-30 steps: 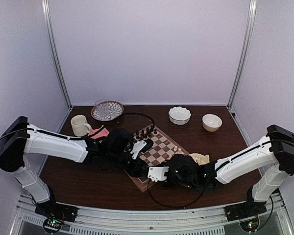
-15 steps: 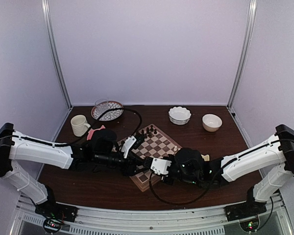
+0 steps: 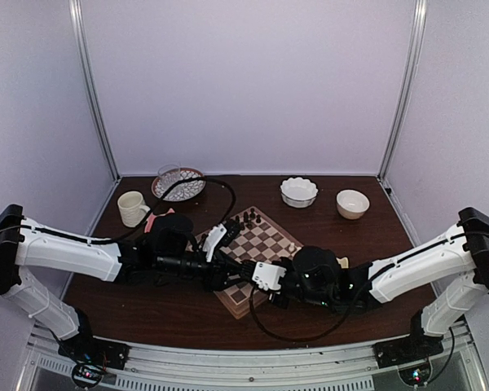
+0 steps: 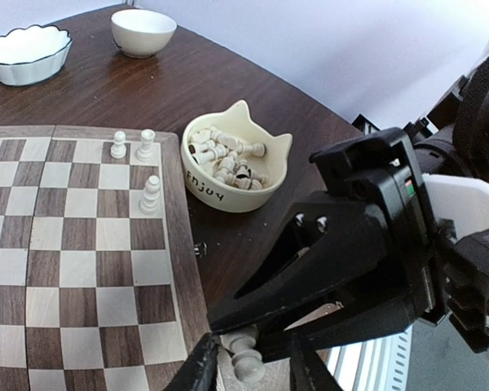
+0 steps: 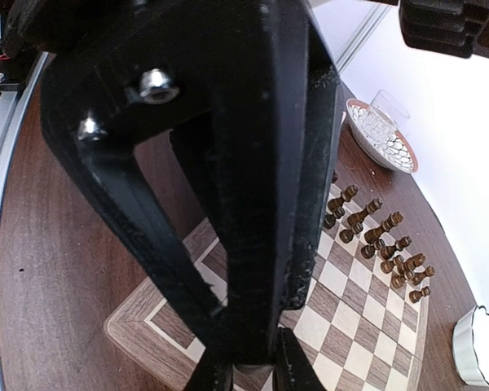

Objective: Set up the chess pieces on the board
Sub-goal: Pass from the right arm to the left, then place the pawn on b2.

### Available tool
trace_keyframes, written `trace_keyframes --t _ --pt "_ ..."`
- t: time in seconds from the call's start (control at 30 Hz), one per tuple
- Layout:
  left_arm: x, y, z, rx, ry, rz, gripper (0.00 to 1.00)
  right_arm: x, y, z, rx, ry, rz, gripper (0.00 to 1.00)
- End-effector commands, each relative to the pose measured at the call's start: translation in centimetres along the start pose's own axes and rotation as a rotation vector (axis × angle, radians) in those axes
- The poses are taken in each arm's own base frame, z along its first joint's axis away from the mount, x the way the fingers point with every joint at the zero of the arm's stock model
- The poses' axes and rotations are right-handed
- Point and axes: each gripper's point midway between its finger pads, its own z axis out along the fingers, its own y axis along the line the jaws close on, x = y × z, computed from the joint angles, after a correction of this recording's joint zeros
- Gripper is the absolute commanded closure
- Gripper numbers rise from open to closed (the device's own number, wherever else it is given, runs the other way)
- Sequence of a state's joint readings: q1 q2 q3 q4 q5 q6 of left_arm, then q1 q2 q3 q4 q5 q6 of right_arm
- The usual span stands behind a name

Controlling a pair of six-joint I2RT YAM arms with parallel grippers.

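high rear overview facing down, both wrist views close, sharing board (image 3: 269, 240)

Probably a robotics lab cell: plain pale wall panels (image 3: 244, 81) in aluminium posts (image 3: 94, 90) rise beyond the left gripper (image 4: 253, 371) and right gripper (image 5: 246, 376), with a metal rail (image 3: 244, 362) in front of them and a dark wooden table (image 3: 147, 305) beneath.

matt wooden board (image 4: 65, 269), glossy cream cat-ear bowl (image 4: 220, 194), smooth cream chess pieces (image 4: 151, 195), dark polished wooden table (image 4: 187, 81)
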State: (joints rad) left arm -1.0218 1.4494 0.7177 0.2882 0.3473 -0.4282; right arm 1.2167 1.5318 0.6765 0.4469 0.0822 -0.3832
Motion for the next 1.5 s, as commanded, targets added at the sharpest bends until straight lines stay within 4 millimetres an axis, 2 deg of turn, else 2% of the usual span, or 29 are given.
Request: trace_keyframes --t 0.0,0.1,0.3,0.4,0.53,0.6,0.73,0.9,1.03,1.13,1.33,1.47 --pt "-1.0 -0.5 -0.1 0.016 -0.039 0.022 0.69 -0.7 -1.1 -0.6 0.037 -0.043 0.048 0.92" --pt "-1.0 -0.3 -0.1 0.007 -0.037 0.02 0.74 -0.7 -1.1 -0.7 0.036 -0.046 0.056 0.91" --pt "-0.8 -0.2 0.1 0.007 -0.024 0.017 0.75 -0.7 -1.1 -0.6 0.032 -0.048 0.064 0.92" --pt "-0.8 -0.2 0.3 0.007 -0.019 0.016 0.8 -0.8 -1.1 -0.7 0.03 -0.053 0.066 0.91" --pt "-0.7 0.0 0.4 -0.001 -0.009 0.013 0.95 -0.9 -1.1 -0.8 0.029 -0.06 0.067 0.9" --pt "-0.7 0.3 0.4 -0.02 -0.008 0.011 0.98 -0.9 -1.1 -0.9 0.031 -0.063 0.067 0.85" --pt "-0.6 1.6 0.2 -0.098 0.004 0.009 1.0 -1.0 -1.0 -1.1 0.025 -0.069 0.059 0.71" --pt "0.6 4.5 0.3 -0.262 0.082 -0.006 1.0 -1.0 -1.2 -1.9 0.026 -0.082 0.044 0.52" --pt "1.8 6.7 0.7 -0.377 0.177 -0.017 1.0 -1.3 -1.9 -2.8 0.056 -0.094 0.038 0.46" --pt "2.7 7.4 1.4 -0.409 0.252 -0.024 1.0 -1.2 -2.6 -3.4 0.094 -0.107 0.042 0.43" --pt "3.9 7.9 2.4 -0.43 0.355 -0.035 1.0 -0.9 -3.9 -4.3 0.173 -0.121 0.065 0.39" --pt "4.4 8.2 2.8 -0.439 0.391 -0.041 0.98 -0.7 -4.0 -4.2 0.185 -0.118 0.074 0.39"
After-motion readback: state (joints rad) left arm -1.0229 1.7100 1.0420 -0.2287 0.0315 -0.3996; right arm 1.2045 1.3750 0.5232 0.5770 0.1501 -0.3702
